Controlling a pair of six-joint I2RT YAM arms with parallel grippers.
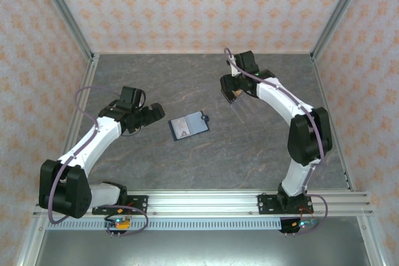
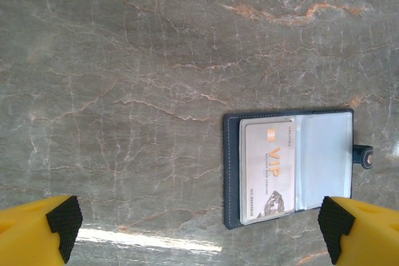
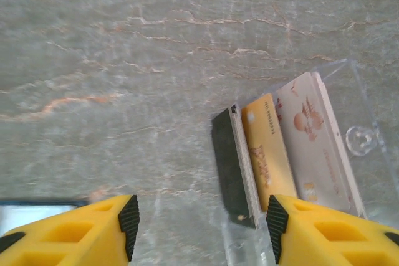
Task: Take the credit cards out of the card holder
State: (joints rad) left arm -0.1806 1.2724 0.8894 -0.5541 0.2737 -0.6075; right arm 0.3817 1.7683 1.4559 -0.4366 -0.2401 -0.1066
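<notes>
Nearest the overhead camera, the arm bases (image 1: 118, 204) sit on their rail. Beyond them the card holder (image 1: 189, 127) lies open on the tabletop (image 1: 262, 147), between the two arms. The left gripper (image 1: 154, 114) hovers just beside it, jaws spread wide and empty. The right gripper (image 1: 234, 93) hangs well apart from it, toward the far right.

From the left wrist, the holder shows one pale VIP card (image 2: 268, 169) in its left pocket; the right pocket looks empty.

From the right wrist, that gripper's jaws stand apart with nothing between them, above several credit cards (image 3: 269, 154) standing on edge in a clear box (image 3: 368, 147).

I judge the job mostly done, with one card left to pull.
</notes>
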